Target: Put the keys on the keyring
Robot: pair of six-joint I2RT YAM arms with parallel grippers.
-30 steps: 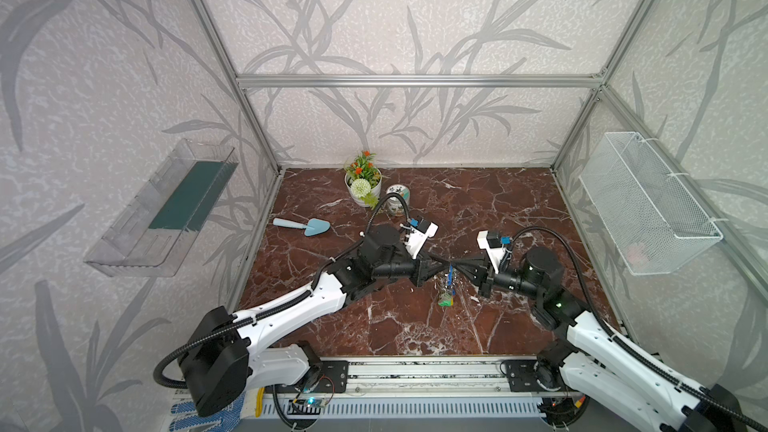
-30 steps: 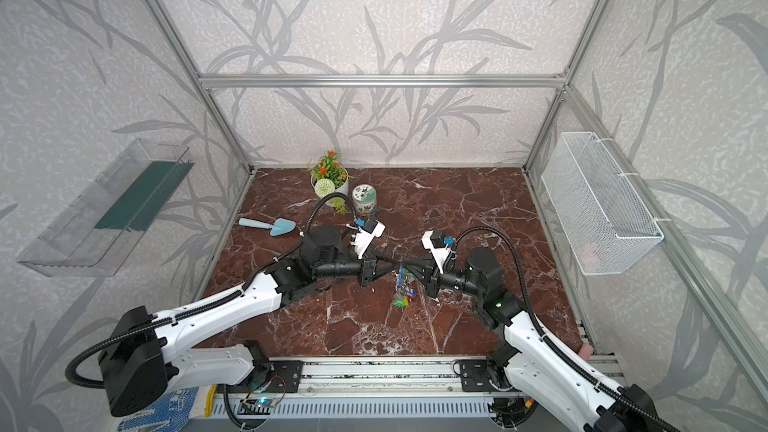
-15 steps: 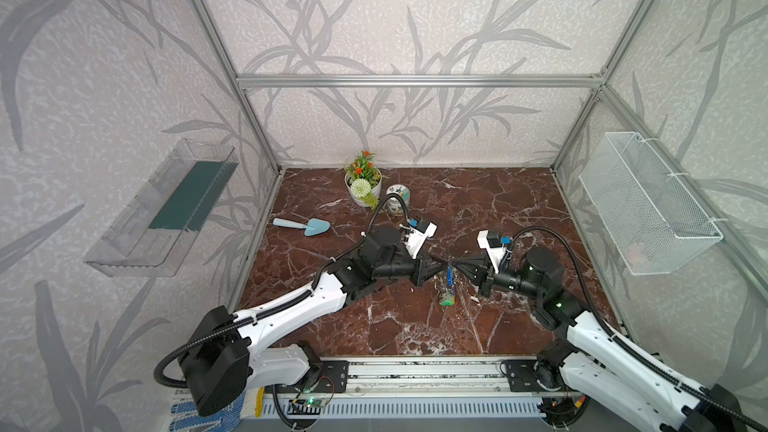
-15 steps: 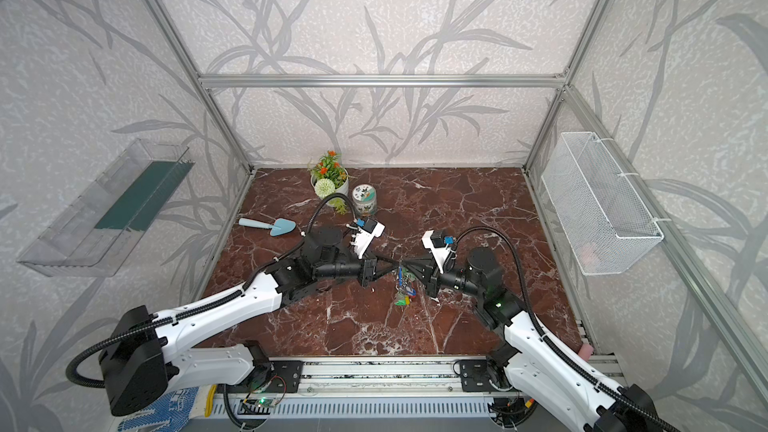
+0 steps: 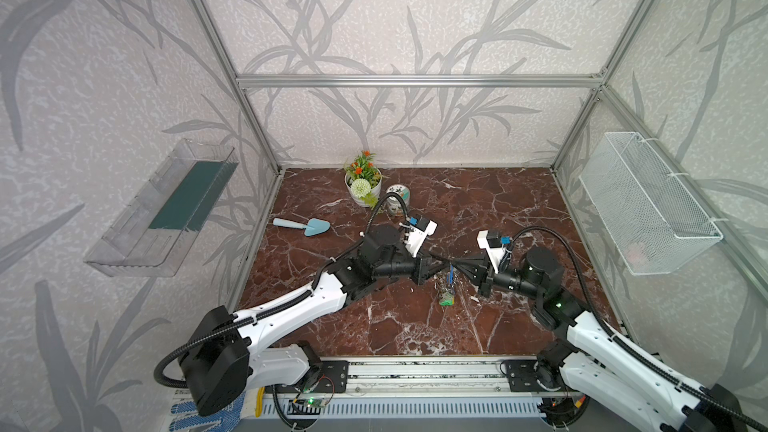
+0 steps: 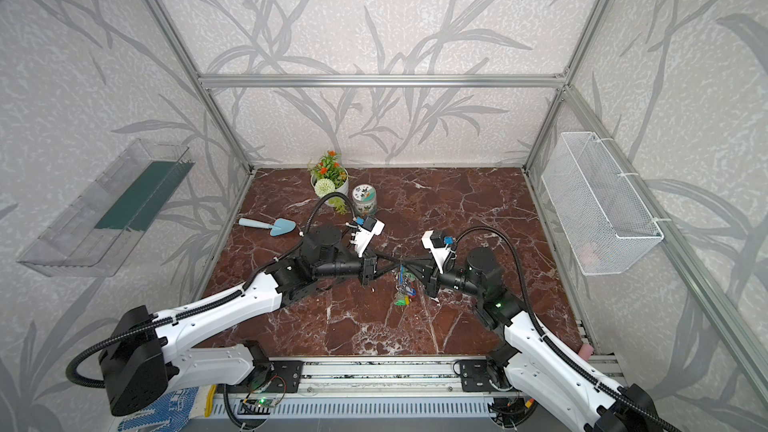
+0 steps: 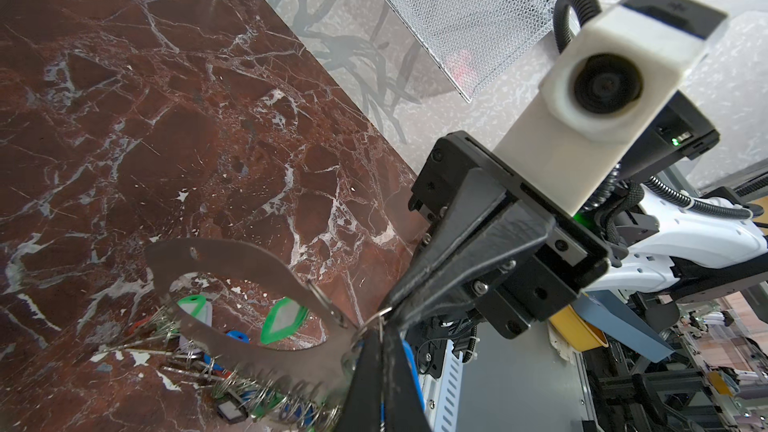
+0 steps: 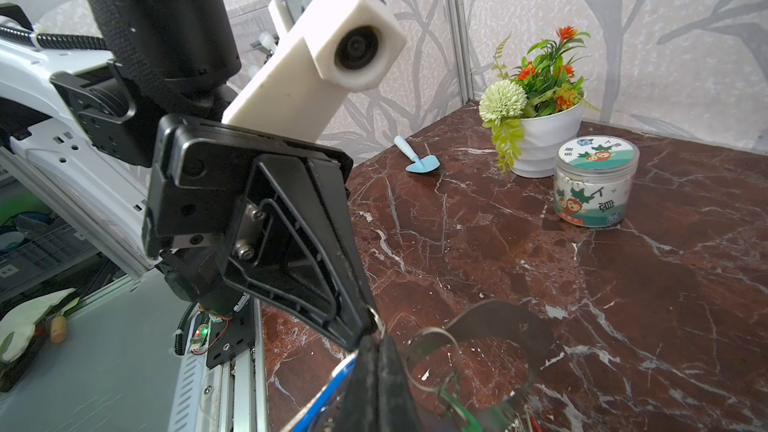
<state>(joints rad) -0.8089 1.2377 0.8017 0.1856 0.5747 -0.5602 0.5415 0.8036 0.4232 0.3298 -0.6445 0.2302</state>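
Observation:
My two grippers meet tip to tip above the middle of the marble floor, left gripper (image 5: 444, 264) and right gripper (image 5: 458, 263). Both are shut, pinching a small split ring (image 7: 376, 318) between their tips. A blue key (image 8: 328, 388) hangs beside the jaws on it. The keyring (image 7: 249, 261), a flat grey plate with a large oval hole, hangs tilted just below the tips. Its lower edge is fringed with small rings. Green keys (image 7: 284, 320) show through the hole, and the bundle of keys (image 5: 448, 296) reaches the floor. A larger split ring (image 8: 432, 353) lies against the plate.
At the back stand a white flower pot (image 5: 363, 184) and a clear jar (image 5: 397, 198). A blue trowel (image 5: 305, 226) lies to the left. A wire basket (image 5: 648, 205) hangs on the right wall and a clear shelf (image 5: 166, 209) on the left wall.

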